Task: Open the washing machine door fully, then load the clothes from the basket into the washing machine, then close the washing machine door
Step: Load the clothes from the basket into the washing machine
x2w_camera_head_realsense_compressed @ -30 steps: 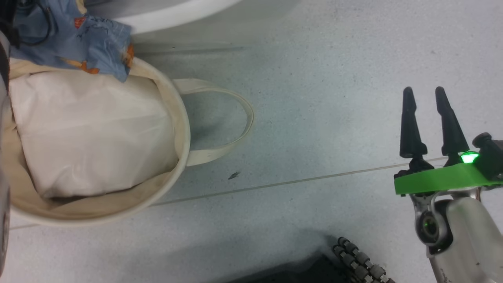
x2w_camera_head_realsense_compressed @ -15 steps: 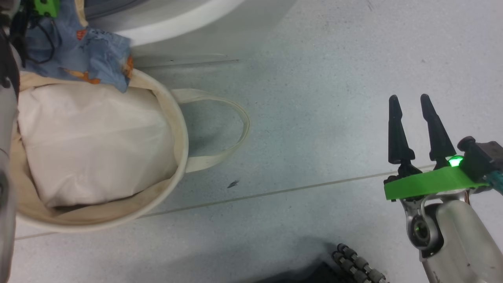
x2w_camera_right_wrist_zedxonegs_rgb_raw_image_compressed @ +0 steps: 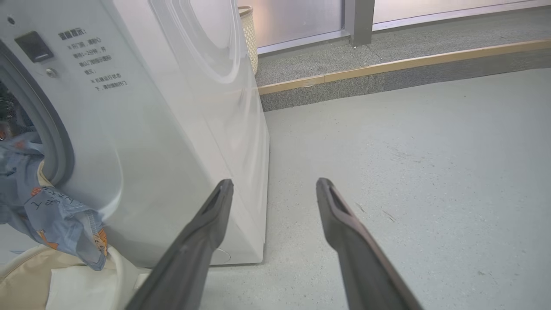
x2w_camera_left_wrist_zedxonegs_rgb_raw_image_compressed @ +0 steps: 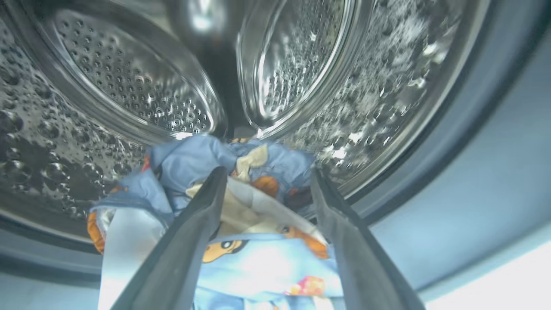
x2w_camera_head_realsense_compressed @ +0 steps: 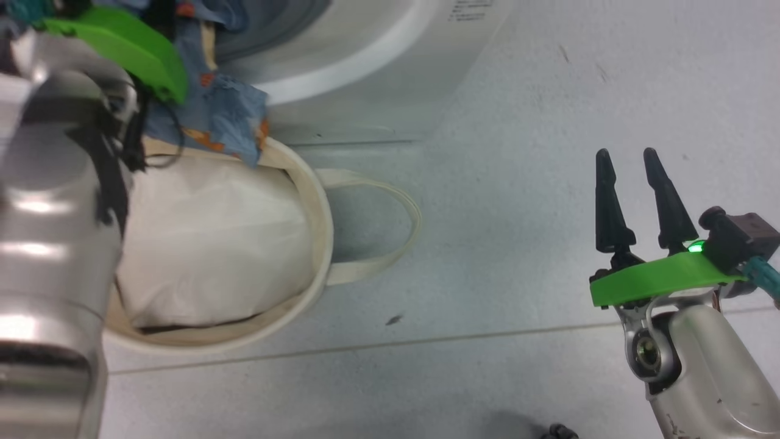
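While poking the dark fingers of the left gripper (x2w_camera_left_wrist_zedxonegs_rgb_raw_image_compressed: pixel 267 174) into the shiny holey steel drum (x2w_camera_left_wrist_zedxonegs_rgb_raw_image_compressed: pixel 129 86), holds them spread wide over the soft blue bear-print clothes (x2w_camera_left_wrist_zedxonegs_rgb_raw_image_compressed: pixel 267 262) lying between them, tail hanging onto the round cream basket (x2w_camera_head_realsense_compressed: pixel 326 244), far from the spread right gripper (x2w_camera_head_realsense_compressed: pixel 627 155).

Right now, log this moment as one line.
phase: loading; left gripper: jaws open, clothes between, at drum; right gripper: jaws open, over floor; clothes: hanging from drum over basket
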You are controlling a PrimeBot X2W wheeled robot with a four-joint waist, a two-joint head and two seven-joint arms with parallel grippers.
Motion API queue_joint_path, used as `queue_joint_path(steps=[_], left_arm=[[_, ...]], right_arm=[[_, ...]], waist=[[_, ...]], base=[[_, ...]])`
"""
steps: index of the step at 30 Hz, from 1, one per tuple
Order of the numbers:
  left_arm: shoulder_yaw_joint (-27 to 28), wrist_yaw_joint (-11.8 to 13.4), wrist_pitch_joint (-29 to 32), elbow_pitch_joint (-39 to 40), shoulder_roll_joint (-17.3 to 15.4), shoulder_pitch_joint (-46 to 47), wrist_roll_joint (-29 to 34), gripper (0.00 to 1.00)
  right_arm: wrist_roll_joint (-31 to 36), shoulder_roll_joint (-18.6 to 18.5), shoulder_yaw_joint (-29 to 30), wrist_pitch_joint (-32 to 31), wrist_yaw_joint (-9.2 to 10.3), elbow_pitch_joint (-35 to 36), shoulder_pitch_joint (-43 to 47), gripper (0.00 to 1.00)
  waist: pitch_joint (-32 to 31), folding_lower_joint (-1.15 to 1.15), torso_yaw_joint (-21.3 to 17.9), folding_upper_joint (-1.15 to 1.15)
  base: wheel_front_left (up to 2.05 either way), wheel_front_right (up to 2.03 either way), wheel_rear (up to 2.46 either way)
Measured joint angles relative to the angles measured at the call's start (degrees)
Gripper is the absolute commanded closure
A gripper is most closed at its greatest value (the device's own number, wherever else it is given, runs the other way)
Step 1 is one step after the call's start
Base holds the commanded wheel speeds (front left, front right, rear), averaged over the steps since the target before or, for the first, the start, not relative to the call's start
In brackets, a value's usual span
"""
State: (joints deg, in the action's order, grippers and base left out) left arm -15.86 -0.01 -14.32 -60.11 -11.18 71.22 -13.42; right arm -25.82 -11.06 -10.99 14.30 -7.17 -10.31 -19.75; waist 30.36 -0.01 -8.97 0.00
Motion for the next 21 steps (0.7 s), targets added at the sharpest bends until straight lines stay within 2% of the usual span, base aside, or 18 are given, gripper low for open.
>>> queue_joint_path(steps=[3, 4, 8, 16, 21], left_arm=[[1.08, -0.26, -0.01, 7.21, 0.35, -6.80, -0.02, 0.00], [1.08, -0.26, -0.01, 7.21, 0.35, -6.80, -0.02, 0.00], [4.21, -2.33, -0.36, 14.03, 1.19, -15.89, -1.01, 0.00], [8.21, -4.68, -0.40, 23.51, 1.79, -33.18, -0.05, 0.00], [9.60, -5.58, -0.40, 28.17, 2.49, -40.50, 0.82, 0.00]], right_arm=[[-0.32, -0.43, -0.70, 0.00, 0.00, -0.90, 0.01, 0.00], [-0.32, -0.43, -0.70, 0.00, 0.00, -0.90, 0.01, 0.00], [-0.51, -1.05, -1.55, 0.00, 0.00, -2.08, 0.05, 0.00], [-1.86, -1.83, -3.32, -0.01, 0.00, -3.70, 2.30, 0.00], [-2.00, -2.36, -3.57, -0.01, 0.00, -4.02, 5.38, 0.00]], waist=[[-2.38, 0.00, 1.22, 0.00], [-2.38, 0.00, 1.22, 0.00], [-5.79, 0.00, 2.63, 0.00], [-14.26, -0.01, 4.12, 0.00], [-18.48, -0.01, 5.44, 0.00]], base=[[0.00, 0.00, 0.00], [0.00, 0.00, 0.00], [0.00, 0.00, 0.00], [0.00, 0.00, 0.00], [0.00, 0.00, 0.00]])
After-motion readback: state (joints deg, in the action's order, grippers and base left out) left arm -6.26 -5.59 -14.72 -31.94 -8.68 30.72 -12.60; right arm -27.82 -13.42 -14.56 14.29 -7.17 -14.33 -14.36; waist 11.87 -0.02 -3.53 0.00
